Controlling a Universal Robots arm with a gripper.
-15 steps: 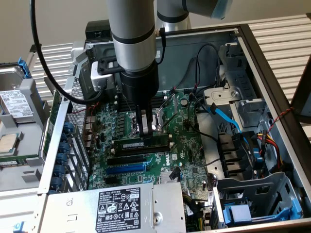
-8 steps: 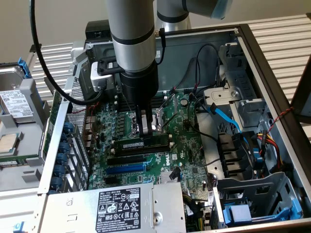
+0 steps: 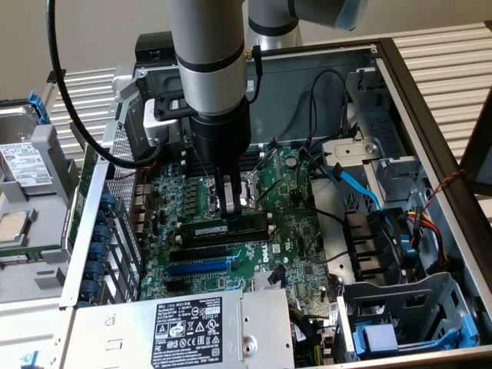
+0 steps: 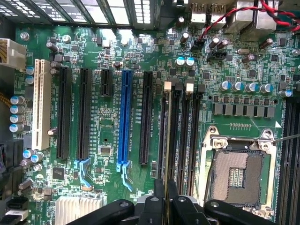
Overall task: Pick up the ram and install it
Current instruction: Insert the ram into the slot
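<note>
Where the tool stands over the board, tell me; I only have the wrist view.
Observer: The tool hangs straight down from the arm over the middle of the board.
Operator: Describe the flat side of the ram.
Observer: Green, with a pale label, lying lengthwise along the black slots under the tool.
Operator: Report what lies outside the case.
Observer: A hard drive with a white label, at the exterior view's left.
</note>
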